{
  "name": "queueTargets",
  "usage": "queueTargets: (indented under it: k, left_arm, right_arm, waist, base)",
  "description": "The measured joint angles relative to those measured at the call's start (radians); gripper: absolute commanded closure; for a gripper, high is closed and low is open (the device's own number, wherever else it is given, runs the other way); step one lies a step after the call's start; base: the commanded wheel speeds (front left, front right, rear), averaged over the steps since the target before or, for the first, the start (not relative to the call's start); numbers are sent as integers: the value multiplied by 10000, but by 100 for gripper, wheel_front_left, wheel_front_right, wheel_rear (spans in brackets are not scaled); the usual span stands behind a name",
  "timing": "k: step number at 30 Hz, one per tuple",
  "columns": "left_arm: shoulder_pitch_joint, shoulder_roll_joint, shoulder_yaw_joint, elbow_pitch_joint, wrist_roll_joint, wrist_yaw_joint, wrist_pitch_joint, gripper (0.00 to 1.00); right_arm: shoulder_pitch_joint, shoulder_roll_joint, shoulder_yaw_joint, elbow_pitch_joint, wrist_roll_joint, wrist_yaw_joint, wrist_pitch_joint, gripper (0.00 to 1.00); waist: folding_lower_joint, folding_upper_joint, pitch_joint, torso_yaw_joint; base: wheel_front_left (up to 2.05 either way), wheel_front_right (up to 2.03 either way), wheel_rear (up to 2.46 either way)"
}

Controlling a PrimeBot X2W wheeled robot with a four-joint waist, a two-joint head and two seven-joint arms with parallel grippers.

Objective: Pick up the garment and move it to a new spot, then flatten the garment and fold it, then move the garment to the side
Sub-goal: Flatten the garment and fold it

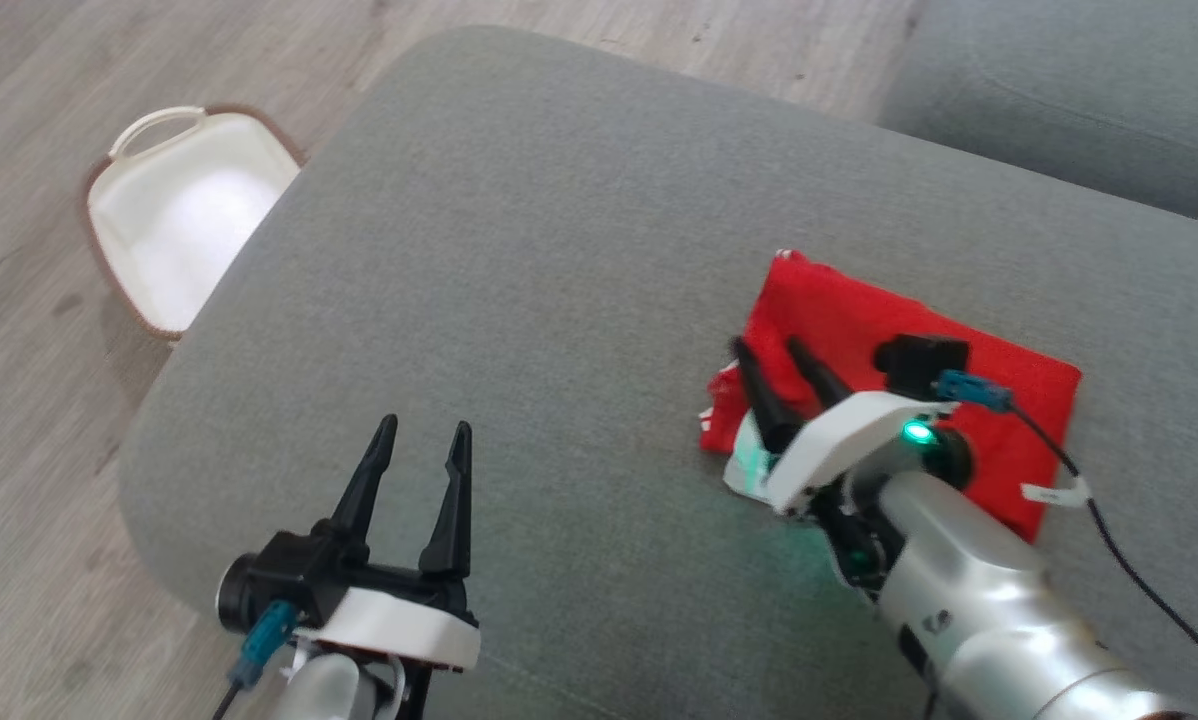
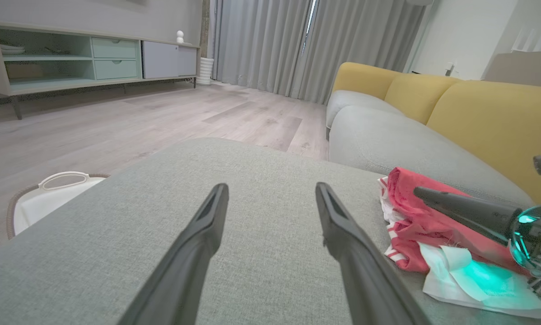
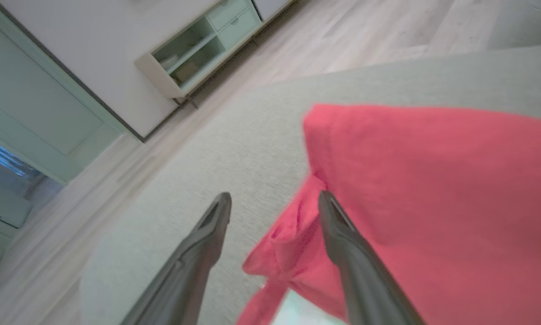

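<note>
Garment looks folded; my right claw open, empty, astride its edge. Close low, catch all layers.

Our left gripper has two long tapered black fingers on a white shell, a teal plug at seven o'clock. Our right gripper adds a silver forearm, green lamp, black cable.
</note>
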Motion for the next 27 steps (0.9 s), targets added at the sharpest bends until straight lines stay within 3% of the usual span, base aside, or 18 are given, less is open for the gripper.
queueTargets:
  k: [7, 10, 13, 17, 24, 27]
  left_arm:
    - [2, 0, 201, 23, 17, -2, 0, 0]
    - [5, 2, 385, -228, 63, 2, 0, 0]
    - [5, 0, 652, -541, 136, 50, -2, 0]
    - [5, 2, 928, -752, 290, 54, -2, 0]
    - [4, -8, 1329, -1127, 433, 63, -2, 0]
    - [11, -8, 1511, -1266, 529, 104, -15, 0]
  right_arm:
    - [-7, 38, 1582, -1279, 1384, 0, -157, 0]
    - [-118, 38, 1440, -761, 888, 0, -332, 0]
    - [-385, 13, 86, -686, -715, 0, -349, 0]
    - [-298, -345, -2144, -1595, -3586, 0, -351, 0]
    - [2485, -349, -5687, -4351, -7298, 0, -376, 0]
    - [3201, -188, -6406, -5062, -7998, 0, -378, 0]
  waist:
    - [-1, 0, -183, -634]
    - [-1, 0, -329, -1238]
    - [-1, 0, -420, -1796]
    - [-1, 0, -492, -2600]
    - [-1, 0, -597, -3860]
    - [-1, 0, -613, -4170]
  base:
    - [0, 0, 0]
    - [0, 0, 0]
    - [0, 0, 0]
    - [0, 0, 0]
    - [0, 0, 0]
    - [0, 0, 0]
